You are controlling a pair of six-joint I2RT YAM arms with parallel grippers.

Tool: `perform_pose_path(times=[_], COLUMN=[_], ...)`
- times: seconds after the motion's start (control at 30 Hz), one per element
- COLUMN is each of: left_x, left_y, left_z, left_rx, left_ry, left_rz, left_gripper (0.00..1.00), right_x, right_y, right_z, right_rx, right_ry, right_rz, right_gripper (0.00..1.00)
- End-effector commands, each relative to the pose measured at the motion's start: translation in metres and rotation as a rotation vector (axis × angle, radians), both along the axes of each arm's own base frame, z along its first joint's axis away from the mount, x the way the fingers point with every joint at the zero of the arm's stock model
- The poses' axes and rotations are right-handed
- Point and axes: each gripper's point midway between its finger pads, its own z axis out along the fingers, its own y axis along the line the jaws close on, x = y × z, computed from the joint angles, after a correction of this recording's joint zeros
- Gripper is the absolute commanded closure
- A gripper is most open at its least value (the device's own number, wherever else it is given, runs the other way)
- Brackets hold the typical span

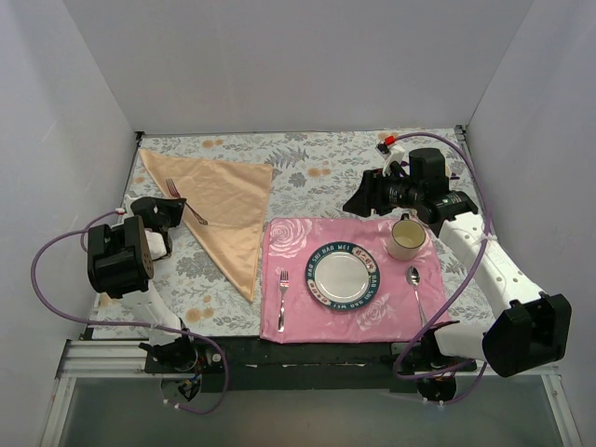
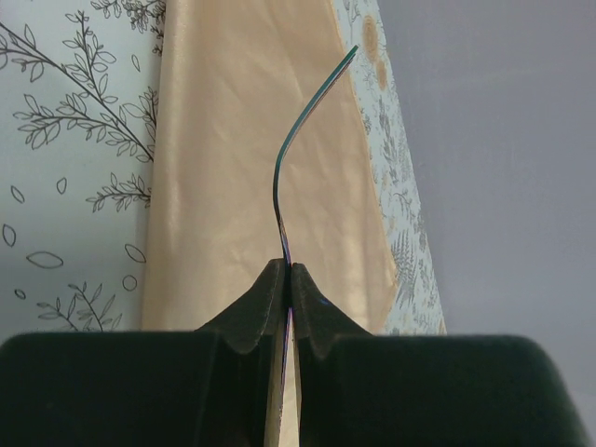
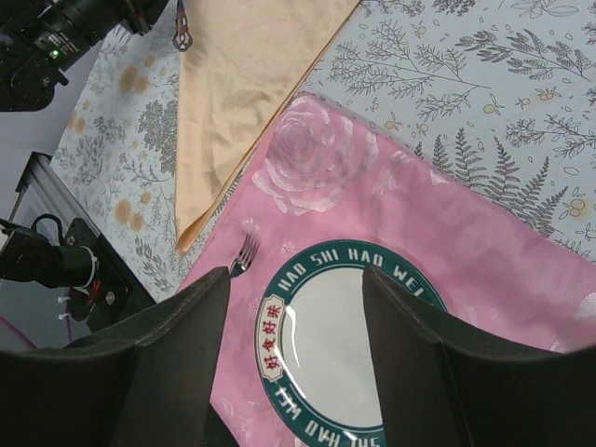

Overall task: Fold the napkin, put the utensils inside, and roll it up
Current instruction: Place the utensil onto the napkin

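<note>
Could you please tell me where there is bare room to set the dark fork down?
Bare tablecloth: behind the mat, between napkin and right gripper, and near-left, beside the napkin tip. The mat is crowded.

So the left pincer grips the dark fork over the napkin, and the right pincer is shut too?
No, the right pincer is open, its fingers wide apart in the right wrist view. The left pincer grips the dark fork over the napkin.

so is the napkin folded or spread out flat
folded, it seems: the napkin lies flat as a triangle, not rolled. the left pincer holds the fork over it
</note>
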Motion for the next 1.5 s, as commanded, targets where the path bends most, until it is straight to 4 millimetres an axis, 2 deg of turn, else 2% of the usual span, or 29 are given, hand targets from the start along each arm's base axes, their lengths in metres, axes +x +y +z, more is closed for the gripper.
perform_pose_path(times=[0.0,0.27,0.37,0.47,0.87,1.1,1.17,1.27,1.3,1.33,1.37,1.4,1.47], left_x=[0.015,0.023,0.019,0.017,0.016,0.019,0.019,0.02,0.021,0.015,0.019,0.012,0.012], left_y=[0.003,0.005,0.006,0.006,0.004,-0.002,-0.003,-0.007,-0.008,-0.01,-0.01,-0.012,-0.007], left_z=[0.0,-0.012,-0.017,-0.026,-0.041,-0.047,-0.049,-0.038,-0.033,-0.036,-0.026,-0.027,-0.003], left_rx=[0.013,0.009,0.008,0.014,-0.004,0.003,0.004,0.021,0.025,0.025,0.038,0.03,0.07], left_ry=[-0.02,0.003,0.016,0.056,0.114,0.171,0.196,0.191,0.193,0.245,0.238,0.275,0.258], left_rz=[-0.022,-0.021,-0.009,-0.015,-0.022,-0.08,-0.096,-0.14,-0.15,-0.171,-0.187,-0.198,-0.192], left_gripper=[1.0,1.0,1.0,0.95,0.91,0.84,0.78,0.7,0.65,0.63,0.62,0.6,0.57], right_x=[0.005,0.006,0.006,0.006,0.005,0.004,0.004,0.003,0.003,0.002,0.002,0.001,0.001], right_y=[0.002,0.003,0.005,0.006,0.008,0.008,0.007,0.007,0.008,0.008,0.008,0.009,0.009], right_z=[0.008,0.008,0.007,0.007,0.006,0.007,0.007,0.007,0.005,0.006,0.006,0.005,0.006], right_rx=[0.021,0.024,0.031,0.034,0.041,0.046,0.046,0.046,0.047,0.049,0.051,0.053,0.057], right_ry=[-0.038,-0.036,-0.026,-0.023,-0.015,-0.018,-0.021,-0.02,-0.015,-0.017,-0.015,-0.012,-0.013], right_rz=[0.014,0.019,0.026,0.03,0.035,0.037,0.036,0.034,0.039,0.042,0.044,0.046,0.049], right_gripper=[0.33,0.33,0.33,0.33,0.33,0.33,0.33,0.33,0.33,0.33,0.33,0.33,0.33])
